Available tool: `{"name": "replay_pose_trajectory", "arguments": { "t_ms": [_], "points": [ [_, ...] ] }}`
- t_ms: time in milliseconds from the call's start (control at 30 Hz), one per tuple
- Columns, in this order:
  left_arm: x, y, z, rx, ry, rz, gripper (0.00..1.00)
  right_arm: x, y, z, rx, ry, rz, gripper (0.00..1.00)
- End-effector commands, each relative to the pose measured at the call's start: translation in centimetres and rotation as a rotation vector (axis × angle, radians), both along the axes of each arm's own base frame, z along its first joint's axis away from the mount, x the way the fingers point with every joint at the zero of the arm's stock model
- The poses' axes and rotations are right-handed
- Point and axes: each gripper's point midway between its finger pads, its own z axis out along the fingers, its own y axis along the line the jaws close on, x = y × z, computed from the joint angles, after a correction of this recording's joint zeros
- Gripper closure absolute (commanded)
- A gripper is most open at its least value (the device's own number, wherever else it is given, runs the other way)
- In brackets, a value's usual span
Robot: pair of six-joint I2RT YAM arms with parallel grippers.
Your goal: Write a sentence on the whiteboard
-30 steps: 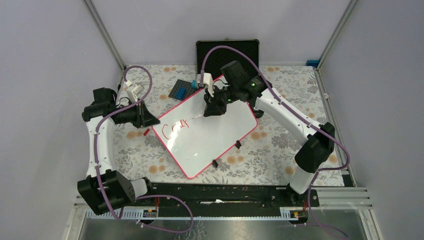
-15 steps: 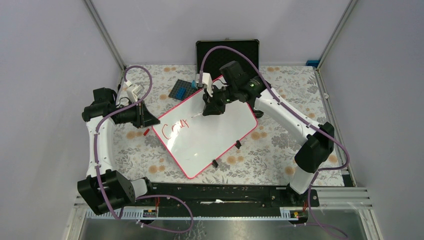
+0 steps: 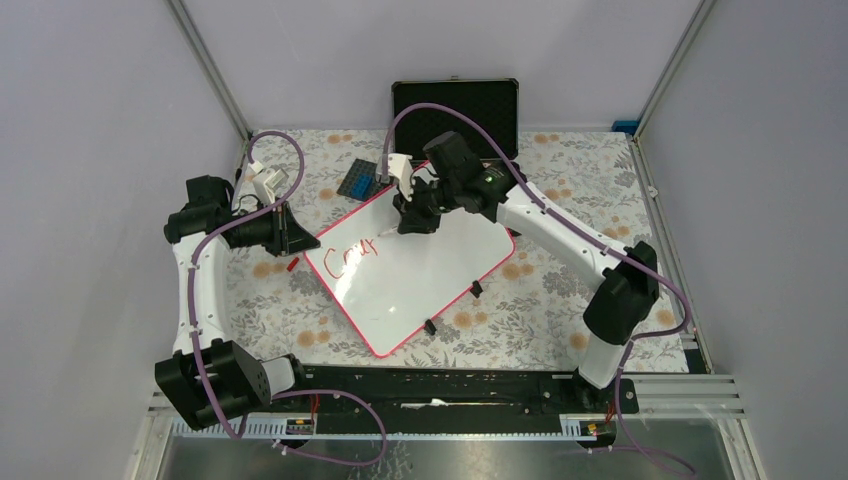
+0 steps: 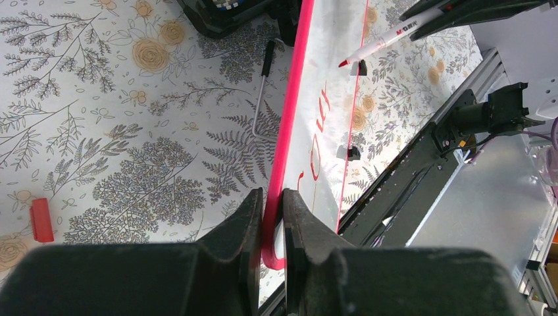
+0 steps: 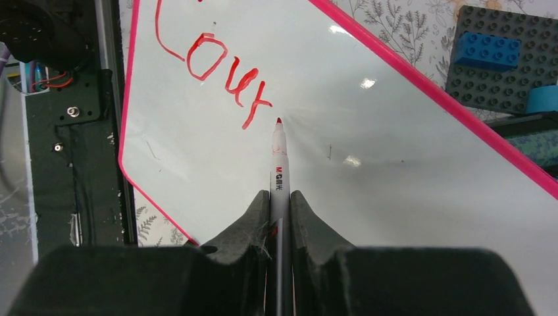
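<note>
The right gripper (image 5: 279, 197) is clamped tight on a white marker (image 5: 279, 164). Its two fingers pinch the barrel from either side, and the red tip points away from the wrist, down toward the whiteboard (image 5: 395, 184). The tip sits just beside the last stroke of the red sentence (image 5: 220, 76), of which only "Cour" stands on the board. Whether the tip touches the surface cannot be told.

The left gripper (image 4: 272, 197) is closed narrowly on the whiteboard's pink frame near a rounded corner, with one finger on each side of the edge. From that wrist view the marker hangs over the far part of the board.

In the top view the whiteboard is held at a slant above the flowered tablecloth (image 3: 560, 290), turned at an angle between the two arms. The sentence is at the end held by the left gripper. Two black clips (image 3: 476, 289) sit on the long edge nearer the arm bases.

Just past the board's far edge lies a dark brick plate (image 5: 500, 72) carrying blue bricks. Behind it a black case (image 3: 455, 100) stands at the back wall. A small red cap (image 4: 41, 219) lies on the cloth near the left gripper, apart from the board.
</note>
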Motion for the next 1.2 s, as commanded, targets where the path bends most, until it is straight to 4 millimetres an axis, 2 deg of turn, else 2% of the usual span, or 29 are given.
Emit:
{"name": "replay_pose_trajectory", "arguments": {
  "t_ms": [0, 367, 800, 1167],
  "points": [
    [0.0, 0.1, -0.6, 0.021, -0.008, -0.003, 1.0, 1.1, 0.5, 0.0, 0.002, -0.039, -0.032, 1.0],
    [-0.1, 0.1, -0.7, 0.022, -0.008, -0.002, 1.0, 1.6, 0.9, -0.3, -0.008, -0.049, -0.039, 1.0],
    [-0.1, 0.1, -0.6, 0.024, -0.009, -0.002, 1.0, 0.7, 1.8, -0.4, -0.016, -0.06, -0.01, 1.0],
    [-0.1, 0.1, -0.6, 0.023, -0.009, -0.002, 1.0, -0.3, 0.8, -1.7, -0.048, -0.056, 0.001, 1.0]
  ]
}}
